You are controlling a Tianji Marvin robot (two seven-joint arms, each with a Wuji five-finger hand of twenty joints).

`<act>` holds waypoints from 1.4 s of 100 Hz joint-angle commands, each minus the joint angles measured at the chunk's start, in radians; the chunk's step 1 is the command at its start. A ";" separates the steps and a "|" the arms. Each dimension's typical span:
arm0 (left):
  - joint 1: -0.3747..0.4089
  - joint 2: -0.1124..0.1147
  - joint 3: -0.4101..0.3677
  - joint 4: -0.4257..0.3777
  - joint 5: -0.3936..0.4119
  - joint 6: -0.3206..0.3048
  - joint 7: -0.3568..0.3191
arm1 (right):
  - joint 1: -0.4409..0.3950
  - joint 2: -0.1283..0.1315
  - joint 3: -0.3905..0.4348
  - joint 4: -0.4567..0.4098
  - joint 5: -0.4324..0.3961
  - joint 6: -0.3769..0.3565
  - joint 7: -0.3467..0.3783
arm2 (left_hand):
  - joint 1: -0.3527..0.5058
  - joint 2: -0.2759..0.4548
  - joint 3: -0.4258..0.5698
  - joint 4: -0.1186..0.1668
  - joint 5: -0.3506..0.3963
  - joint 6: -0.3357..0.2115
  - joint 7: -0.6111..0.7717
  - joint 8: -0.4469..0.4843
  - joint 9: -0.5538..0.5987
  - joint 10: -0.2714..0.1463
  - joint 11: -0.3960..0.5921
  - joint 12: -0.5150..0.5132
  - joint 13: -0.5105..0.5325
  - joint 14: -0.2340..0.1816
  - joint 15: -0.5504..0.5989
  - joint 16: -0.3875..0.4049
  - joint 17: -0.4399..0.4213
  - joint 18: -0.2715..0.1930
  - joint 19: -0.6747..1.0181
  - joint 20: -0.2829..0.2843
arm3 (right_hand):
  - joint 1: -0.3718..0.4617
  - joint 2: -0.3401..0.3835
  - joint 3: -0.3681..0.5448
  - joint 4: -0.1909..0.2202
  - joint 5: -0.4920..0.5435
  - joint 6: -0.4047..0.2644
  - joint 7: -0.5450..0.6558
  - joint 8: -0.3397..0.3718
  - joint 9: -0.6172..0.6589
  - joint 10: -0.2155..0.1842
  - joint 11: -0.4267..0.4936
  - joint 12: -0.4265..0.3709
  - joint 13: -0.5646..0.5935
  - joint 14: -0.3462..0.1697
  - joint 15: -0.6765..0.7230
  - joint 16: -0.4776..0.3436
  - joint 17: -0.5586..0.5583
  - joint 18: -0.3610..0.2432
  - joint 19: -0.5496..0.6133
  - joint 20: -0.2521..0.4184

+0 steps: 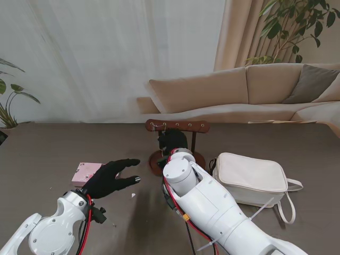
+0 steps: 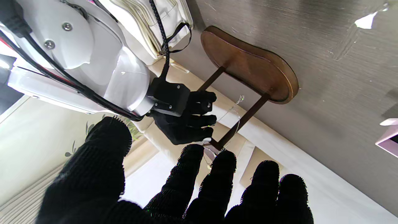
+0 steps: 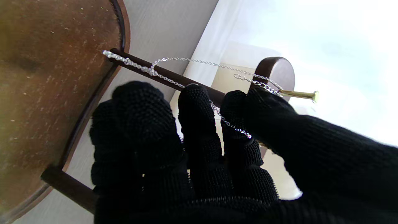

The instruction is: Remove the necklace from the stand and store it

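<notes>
one necklace (image 3: 192,81) across right hand (image 3: 199,149) fingers

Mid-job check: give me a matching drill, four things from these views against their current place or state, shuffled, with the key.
Things:
1. thin silver chain necklace
2. cream zip pouch with strap
3. small pink box
4. black-gloved left hand

Places or states:
A. lying to the right of the dark wooden stand
B. draped over the brass peg, the black-gloved right hand touching it
C. open, holding nothing
D. on the table's left, beside the left hand

Pairs: 1-B, 2-A, 3-D, 4-C
</notes>
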 commanded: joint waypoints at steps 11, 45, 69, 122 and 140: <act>0.012 -0.005 -0.008 -0.012 0.000 0.004 -0.012 | -0.010 0.012 0.010 -0.062 -0.005 0.015 0.019 | 0.029 0.043 -0.036 0.016 0.019 -0.006 0.006 0.002 0.015 0.002 -0.008 0.008 0.019 0.027 -0.019 -0.016 -0.016 -0.015 0.014 0.017 | 0.034 0.020 0.050 -0.007 0.023 -0.023 0.064 0.029 0.019 0.016 0.010 0.015 0.054 0.014 0.017 0.015 0.038 0.010 0.056 0.029; 0.013 -0.003 -0.008 -0.012 -0.002 0.005 -0.021 | -0.005 0.024 0.015 -0.102 -0.017 0.025 0.031 | 0.031 0.049 -0.045 0.018 0.030 -0.002 0.011 0.007 0.019 0.006 -0.007 0.008 0.023 0.029 -0.019 -0.025 -0.015 -0.013 0.014 0.018 | 0.050 0.056 -0.004 0.005 -0.002 -0.041 0.043 -0.016 -0.003 0.012 -0.043 -0.021 0.052 0.028 -0.042 -0.007 0.016 0.013 0.048 0.040; 0.012 -0.002 -0.006 -0.012 -0.005 0.008 -0.029 | 0.001 0.029 0.026 -0.115 -0.023 0.025 0.025 | 0.033 0.052 -0.051 0.018 0.036 -0.001 0.012 0.008 0.021 0.008 -0.006 0.008 0.024 0.034 -0.017 -0.025 -0.015 -0.014 0.014 0.018 | 0.053 0.054 -0.007 0.009 0.006 -0.044 0.045 -0.020 0.004 0.012 -0.051 -0.027 0.052 0.030 -0.040 -0.003 0.018 0.013 0.048 0.045; 0.002 0.001 0.000 -0.006 -0.012 0.011 -0.045 | 0.006 0.043 0.042 -0.167 -0.047 0.041 0.024 | 0.037 0.058 -0.060 0.020 0.041 0.001 0.013 0.011 0.025 0.010 -0.006 0.009 0.025 0.034 -0.015 -0.022 -0.013 -0.013 0.015 0.019 | 0.055 0.056 -0.011 0.009 0.006 -0.045 0.038 -0.019 0.003 0.013 -0.056 -0.026 0.053 0.029 -0.029 0.004 0.021 0.014 0.048 0.048; -0.001 0.002 0.002 -0.004 -0.015 0.010 -0.049 | 0.004 0.049 0.043 -0.192 -0.053 0.051 0.033 | 0.039 0.058 -0.063 0.020 0.039 0.001 0.012 0.011 0.025 0.012 -0.006 0.009 0.025 0.036 -0.014 -0.020 -0.013 -0.013 0.015 0.019 | 0.054 0.052 -0.008 0.010 0.012 -0.046 0.038 -0.018 0.009 0.012 -0.056 -0.025 0.055 0.025 -0.014 0.010 0.028 0.011 0.051 0.048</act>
